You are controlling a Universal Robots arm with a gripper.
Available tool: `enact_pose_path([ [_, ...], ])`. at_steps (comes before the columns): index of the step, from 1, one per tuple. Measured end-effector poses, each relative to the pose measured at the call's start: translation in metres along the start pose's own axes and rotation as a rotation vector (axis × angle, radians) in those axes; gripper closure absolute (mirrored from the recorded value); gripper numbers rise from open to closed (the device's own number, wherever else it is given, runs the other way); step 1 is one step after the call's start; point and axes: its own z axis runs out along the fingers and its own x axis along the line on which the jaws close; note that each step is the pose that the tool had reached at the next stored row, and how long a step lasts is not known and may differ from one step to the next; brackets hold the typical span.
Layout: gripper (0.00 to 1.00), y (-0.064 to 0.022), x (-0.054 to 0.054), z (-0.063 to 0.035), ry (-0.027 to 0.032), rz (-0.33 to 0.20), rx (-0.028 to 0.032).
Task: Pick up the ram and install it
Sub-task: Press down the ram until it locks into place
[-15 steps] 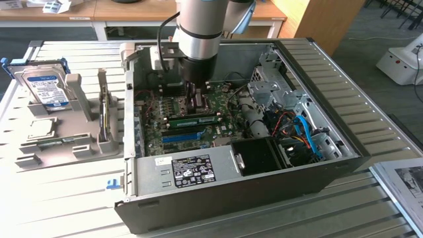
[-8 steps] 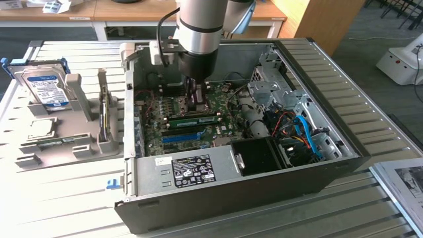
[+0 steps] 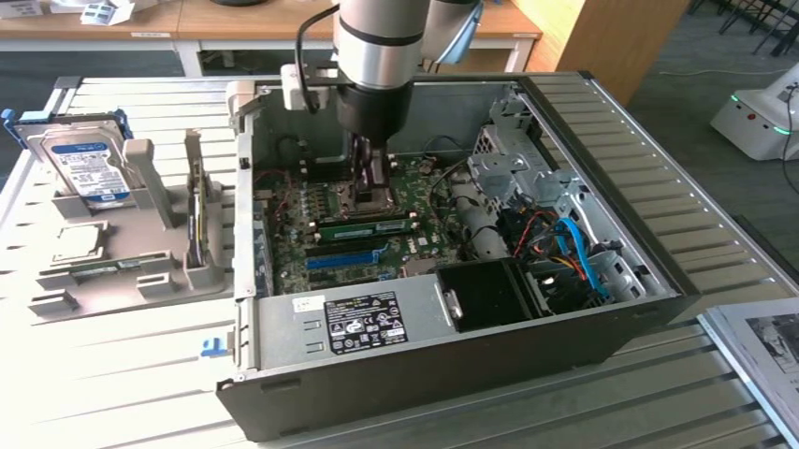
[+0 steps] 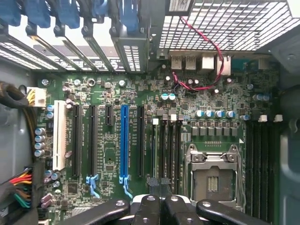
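The two black fingers of the gripper [image 4: 161, 206] are pressed together with nothing between them; in the wrist view their tips meet just above the end of the narrow memory slots on the green motherboard [image 4: 140, 93]. In the exterior view the gripper [image 3: 370, 187] hangs from the silver and black robot arm [image 3: 374, 56], reaching down into the open grey metal computer case [image 3: 600, 122] directly over the square silver processor socket [image 3: 372, 198].

The long, thin green ram stick [image 3: 362, 225] lies flat along a slot on the board, just beside the socket on the side nearer the camera, apart from the fingertips. In the wrist view it appears as a thin edge in the slot row beside the socket [image 4: 157, 145], though how fully it is seated I cannot tell. On the side of it nearer the camera lies the bright blue slot strip [image 3: 343, 259], which the wrist view shows as a long blue slot [image 4: 124, 140] among black ones.

Nearer the camera sits the grey power supply box with a black label [image 3: 362, 323]. Toward the exterior view's right, blue cables [image 3: 581, 257] and a black fan shroud [image 3: 493, 295] fill the case. On the exterior view's left, on the pale slatted table [image 3: 125, 374], a grey holder rack [image 3: 112, 271] carries a silver hard drive with a blue label [image 3: 88, 164].
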Motion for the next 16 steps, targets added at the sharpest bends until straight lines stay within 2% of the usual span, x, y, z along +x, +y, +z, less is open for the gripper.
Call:
enact_pose_path([
  [16, 0.9, 0.0007, 0.0, -0.0249, 0.0041, 0.0, 0.0],
])
